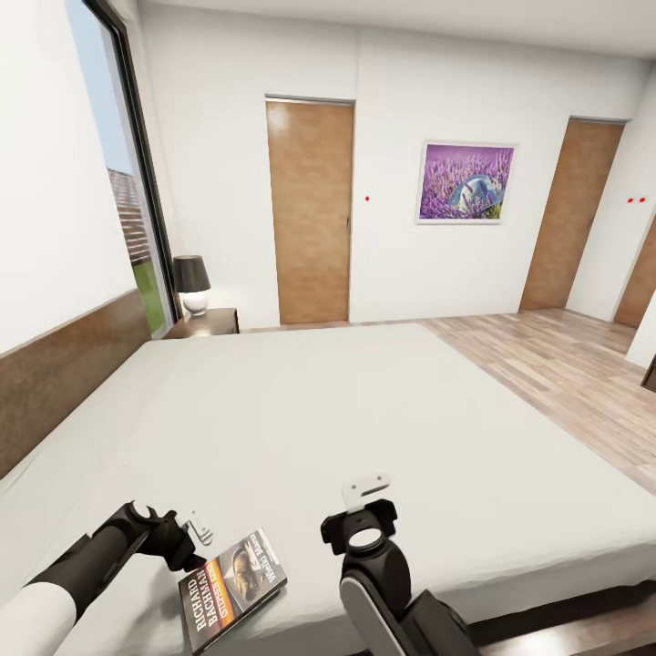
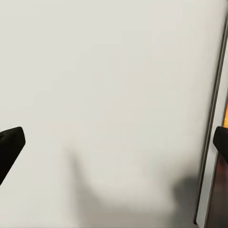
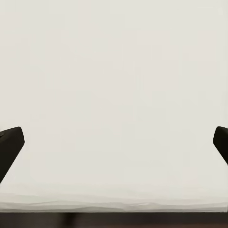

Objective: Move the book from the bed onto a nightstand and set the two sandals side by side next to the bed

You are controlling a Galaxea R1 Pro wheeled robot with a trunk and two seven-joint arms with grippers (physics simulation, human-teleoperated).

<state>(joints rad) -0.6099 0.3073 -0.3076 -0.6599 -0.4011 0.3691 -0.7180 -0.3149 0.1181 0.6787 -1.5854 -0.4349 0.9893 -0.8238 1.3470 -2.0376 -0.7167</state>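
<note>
walls white | floor [image 1: 556,364] light wood planks | brown doors [image 1: 310,211] | lavender picture [image 1: 466,182] | tall window [image 1: 118,173] | black-shaded lamp [image 1: 192,284]

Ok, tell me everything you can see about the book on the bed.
The book is a thin paperback lying flat, cover up, near the front edge of the bed, turned at an angle. Its dark cover shows a face photo, an orange band and white "RICHARD BACHMAN" lettering. It rests on the pale mattress. The left gripper is open just beside its upper left corner; whether it touches is unclear. The right gripper is apart from it.
</note>
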